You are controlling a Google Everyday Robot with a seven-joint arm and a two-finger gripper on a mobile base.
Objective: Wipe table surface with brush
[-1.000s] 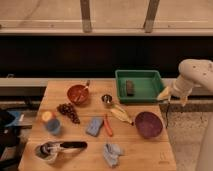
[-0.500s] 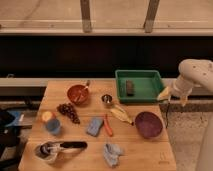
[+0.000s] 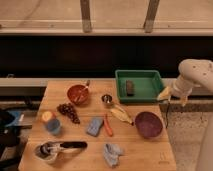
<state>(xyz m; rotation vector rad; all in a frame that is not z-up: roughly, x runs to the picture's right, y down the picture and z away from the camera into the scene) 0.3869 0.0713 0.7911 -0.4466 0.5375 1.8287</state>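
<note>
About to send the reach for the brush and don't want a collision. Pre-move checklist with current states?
1. Two-finger gripper open and empty, by the table's right edge: ok.
2. Long black-handled dish brush in view, resting front-left with its head in a pale container on the light-brown wooden plank tabletop: ok.
3. Brush handle uncovered for a grasp: ok.
4. Low straight path to the brush free: not ok; round purple bowl and yellow banana lie between.
5. Bare surface to wipe: not ok; crumpled blue cloth and blue rectangular sponge lie mid-table.
</note>
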